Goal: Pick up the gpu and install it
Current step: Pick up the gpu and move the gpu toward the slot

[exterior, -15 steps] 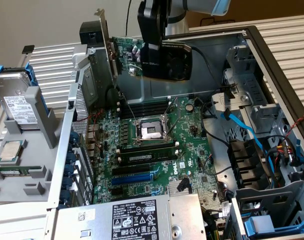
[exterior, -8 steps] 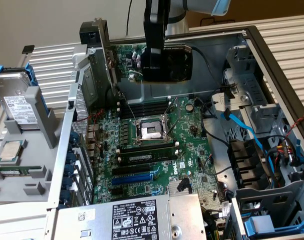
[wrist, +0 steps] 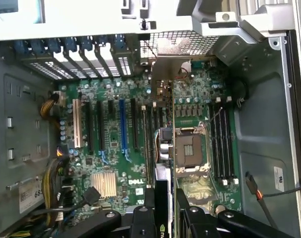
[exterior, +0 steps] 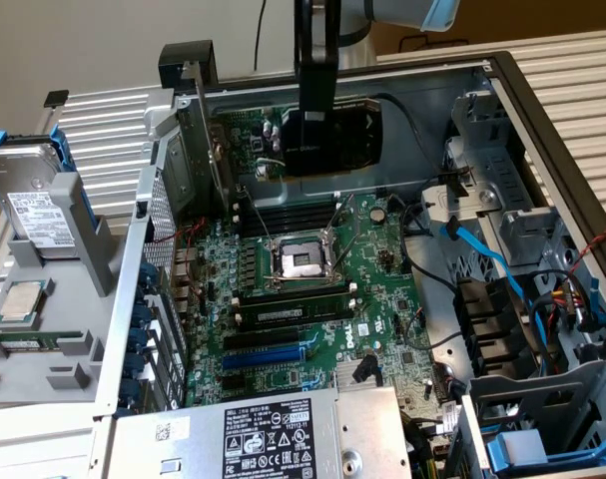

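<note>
My gripper is clamped tight on the gpu. Fingers pinch the card from both sides. I've got it held up over the big green board, inside the open computer box. Wrist cam: card is edge-on, right above the board, just beside the square chip socket & long slots.

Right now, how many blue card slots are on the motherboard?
1. The blue slot lies on the motherboard between the processor socket and the power supply, next to black slots. Cables may hide parts of the board.
</note>
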You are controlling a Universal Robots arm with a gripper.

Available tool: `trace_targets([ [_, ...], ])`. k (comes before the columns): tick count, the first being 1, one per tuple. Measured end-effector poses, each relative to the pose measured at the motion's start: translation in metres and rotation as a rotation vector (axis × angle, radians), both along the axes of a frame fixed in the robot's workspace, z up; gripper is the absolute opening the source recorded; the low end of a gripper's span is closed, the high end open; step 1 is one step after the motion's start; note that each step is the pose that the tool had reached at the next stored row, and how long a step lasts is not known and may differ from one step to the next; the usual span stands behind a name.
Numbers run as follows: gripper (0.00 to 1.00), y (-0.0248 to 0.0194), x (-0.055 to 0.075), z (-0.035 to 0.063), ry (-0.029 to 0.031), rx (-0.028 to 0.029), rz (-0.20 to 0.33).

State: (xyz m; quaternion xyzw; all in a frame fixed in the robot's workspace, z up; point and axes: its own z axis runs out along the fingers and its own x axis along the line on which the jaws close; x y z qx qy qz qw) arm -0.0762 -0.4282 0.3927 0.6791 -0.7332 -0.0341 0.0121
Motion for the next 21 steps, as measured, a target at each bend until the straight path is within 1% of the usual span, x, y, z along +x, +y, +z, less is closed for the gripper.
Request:
trace_targets([
  [2, 0.27, -0.003, 0.0, -0.0025, 0.0001, -0.0001, 0.009],
  [7, 0.27, -0.0165, -0.002, -0.0112, 0.0, 0.0001, 0.009],
  [9, 0.27, -0.021, -0.004, -0.0149, 0.0, 0.0001, 0.009],
  [13, 0.27, -0.0245, -0.004, -0.0221, 0.0001, 0.0, 0.009],
  [19, 0.27, -0.028, -0.004, -0.033, 0.0002, 0.0001, 0.01],
  [21, 0.27, -0.0295, -0.005, -0.0365, 0.0023, 0.0, 0.009],
])
